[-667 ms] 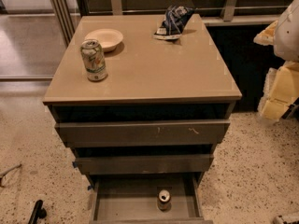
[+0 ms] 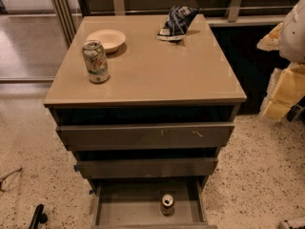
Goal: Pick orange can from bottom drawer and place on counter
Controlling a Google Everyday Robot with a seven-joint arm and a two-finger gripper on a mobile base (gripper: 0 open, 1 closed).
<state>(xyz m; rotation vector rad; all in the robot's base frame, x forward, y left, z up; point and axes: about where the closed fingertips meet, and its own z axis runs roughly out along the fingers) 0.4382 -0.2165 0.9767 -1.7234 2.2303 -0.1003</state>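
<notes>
The orange can [image 2: 167,204] stands upright in the open bottom drawer [image 2: 124,209], near its front, right of the middle. The two drawers above are pulled out a little. The tan counter [image 2: 157,70] tops the cabinet. My pale arm [image 2: 286,80] is at the right edge of the camera view. My gripper [image 2: 296,111] shows as pale yellowish fingers below the arm, far right of the cabinet and well away from the can.
On the counter stand a pale green-and-white can [image 2: 96,61] at the left, a shallow bowl [image 2: 106,38] behind it, and a dark blue chip bag [image 2: 177,20] at the back. Speckled floor surrounds the cabinet. A black object [image 2: 38,216] lies at bottom left.
</notes>
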